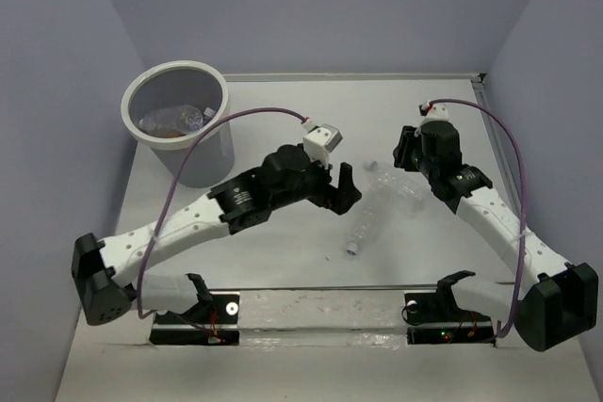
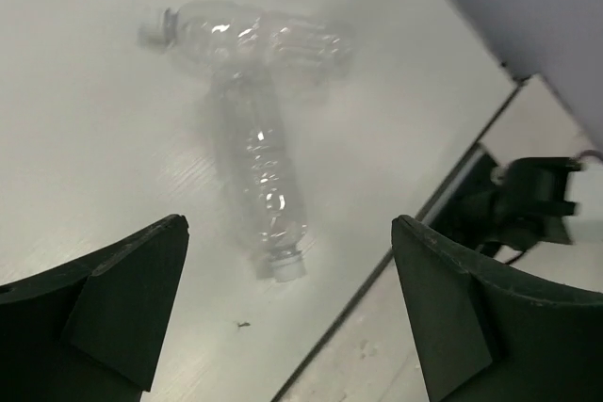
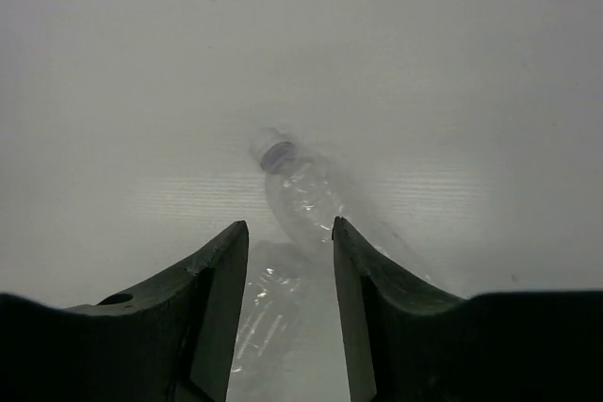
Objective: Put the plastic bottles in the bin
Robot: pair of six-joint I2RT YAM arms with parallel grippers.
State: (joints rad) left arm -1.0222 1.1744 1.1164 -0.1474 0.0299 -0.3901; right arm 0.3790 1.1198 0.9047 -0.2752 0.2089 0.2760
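At mid-table, two clear plastic bottles [image 1: 372, 212] lie touching in a T; others already sit in the bin [image 1: 207, 162] at far left. Right gripper [image 3: 287, 228]: jaws part-open and opening above the crosswise bottle [image 3: 303, 193], near its neck; the fingers do not pinch it. Left gripper [image 2: 289, 223]: spread fully, empty, hovering above the lengthwise bottle [image 2: 264, 185]. Risks: thin crinkled plastic may collapse or squirt from a narrow grip; a lift may drag the touching bottle across the table [image 1: 283, 270]; both arms crowd one spot and may collide.
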